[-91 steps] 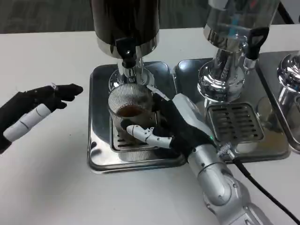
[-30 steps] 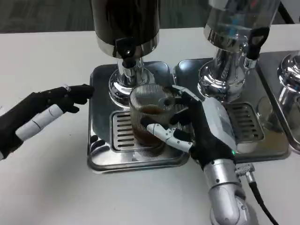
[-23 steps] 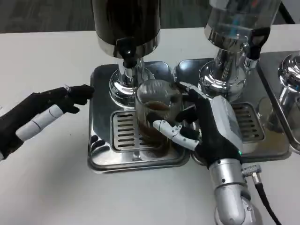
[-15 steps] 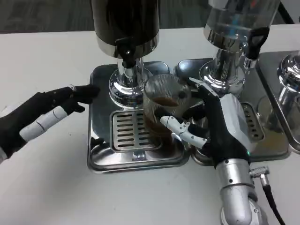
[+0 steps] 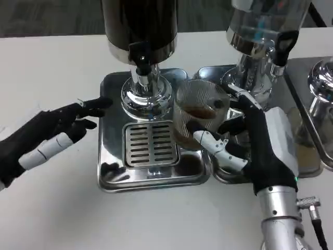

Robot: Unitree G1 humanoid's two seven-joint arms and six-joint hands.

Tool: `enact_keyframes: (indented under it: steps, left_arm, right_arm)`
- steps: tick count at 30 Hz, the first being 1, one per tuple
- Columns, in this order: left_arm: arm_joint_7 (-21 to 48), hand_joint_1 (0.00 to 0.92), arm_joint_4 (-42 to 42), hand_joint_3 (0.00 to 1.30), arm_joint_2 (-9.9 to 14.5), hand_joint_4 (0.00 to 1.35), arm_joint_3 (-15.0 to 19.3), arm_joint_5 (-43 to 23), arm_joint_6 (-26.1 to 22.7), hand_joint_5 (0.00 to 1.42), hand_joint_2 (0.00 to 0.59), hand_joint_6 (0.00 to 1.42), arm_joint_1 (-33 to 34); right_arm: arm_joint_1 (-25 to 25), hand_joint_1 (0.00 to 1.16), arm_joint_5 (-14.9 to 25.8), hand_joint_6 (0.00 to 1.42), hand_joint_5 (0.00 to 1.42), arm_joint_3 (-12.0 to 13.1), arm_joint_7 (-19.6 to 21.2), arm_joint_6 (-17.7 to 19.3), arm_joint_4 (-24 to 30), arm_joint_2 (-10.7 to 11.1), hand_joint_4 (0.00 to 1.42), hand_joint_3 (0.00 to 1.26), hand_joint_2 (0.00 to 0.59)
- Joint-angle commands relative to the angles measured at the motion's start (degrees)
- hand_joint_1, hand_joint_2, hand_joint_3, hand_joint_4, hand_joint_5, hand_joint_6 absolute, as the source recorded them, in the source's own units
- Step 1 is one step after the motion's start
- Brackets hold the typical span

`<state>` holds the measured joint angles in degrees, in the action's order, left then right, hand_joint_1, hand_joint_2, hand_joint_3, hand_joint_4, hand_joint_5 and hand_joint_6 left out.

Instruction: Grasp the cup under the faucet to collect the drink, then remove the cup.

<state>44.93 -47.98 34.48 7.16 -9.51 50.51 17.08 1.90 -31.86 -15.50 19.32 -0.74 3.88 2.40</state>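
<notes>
Head view, right hand (image 5: 255,151) gripping ribbed cup (image 5: 200,112) of brown drink, left hand (image 5: 47,138) spread

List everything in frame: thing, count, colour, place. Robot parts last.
cup: 1, clear ribbed, brown drink inside, held over the seam between the two trays, right of the dark dispenser's faucet
dark dispenser: 1, black with chrome base, back centre
faucet: 1, black and chrome, under the dark dispenser, above the slotted grate
clear dispenser: 1, clear with chrome base, back right
drip trays: 2 slotted, silver, side by side under the dispensers; more chrome at the right edge
cable: 1, black, bottom right
table: 1, white
left hand: 1, black and white, fingers apart, left of the tray
right hand: 1, white and black, holds the cup
</notes>
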Motion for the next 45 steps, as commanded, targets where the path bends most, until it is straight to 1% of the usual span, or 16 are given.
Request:
enact_keyframes:
  steps: [1,5,9,17,21,25,27,35,37,45]
  left_arm:
    - [-0.9,0.000,2.2,0.21,1.7,0.13,1.7,-0.3,1.5,0.16,0.094,0.27,-2.2]
    - [-0.7,0.000,4.5,0.20,2.5,0.12,1.7,0.0,2.5,0.15,0.090,0.26,-3.8]
    - [-0.9,0.000,6.7,0.20,3.3,0.11,1.7,0.2,3.5,0.15,0.090,0.26,-5.3]
    - [-1.0,0.000,10.8,0.17,5.5,0.05,1.0,1.9,7.9,0.10,0.082,0.24,-9.1]
    - [-1.5,0.000,12.2,0.15,6.3,0.01,1.0,2.7,9.9,0.06,0.079,0.22,-10.5]
    - [-2.0,0.000,14.2,0.14,7.3,0.00,0.9,2.9,12.2,0.06,0.078,0.21,-12.0]
    - [-2.0,0.000,15.1,0.14,7.5,0.00,0.7,2.7,12.7,0.05,0.068,0.21,-12.7]
    - [-1.8,0.000,18.3,0.14,8.2,0.00,0.1,0.9,12.9,0.04,0.066,0.20,-15.1]
    - [-1.8,0.000,18.9,0.13,8.3,0.00,0.0,0.6,12.8,0.04,0.066,0.20,-15.5]
    - [-2.3,0.000,21.5,0.13,8.8,0.00,0.6,0.1,13.4,0.03,0.065,0.20,-18.0]
  right_arm:
    - [2.1,0.72,-0.2,0.63,0.68,-0.4,-0.2,1.7,4.5,-0.1,0.61,0.55,0.251]
    - [3.9,0.73,-0.9,0.63,0.68,-0.5,-1.0,1.7,7.4,0.5,0.61,0.55,0.250]
    - [5.1,0.74,-0.6,0.63,0.69,-0.3,-2.3,1.4,8.9,1.0,0.61,0.55,0.253]
    - [7.8,0.76,0.2,0.65,0.71,0.2,-4.8,1.8,12.4,2.1,0.62,0.55,0.238]
    - [9.3,0.76,0.7,0.66,0.71,0.5,-6.2,1.8,14.7,2.5,0.63,0.55,0.236]
    - [10.5,0.76,0.6,0.67,0.72,0.7,-7.1,2.3,16.7,3.0,0.63,0.56,0.229]
    - [10.9,0.77,0.6,0.68,0.72,0.9,-7.4,2.5,17.5,3.2,0.63,0.56,0.229]
    - [13.4,0.78,1.1,0.70,0.74,1.6,-9.0,2.5,20.6,4.0,0.63,0.56,0.230]
    - [14.0,0.79,1.2,0.70,0.74,1.7,-9.2,2.5,21.1,4.2,0.64,0.57,0.223]
    - [16.3,0.79,1.1,0.71,0.74,1.5,-10.1,2.5,23.8,4.9,0.64,0.57,0.221]
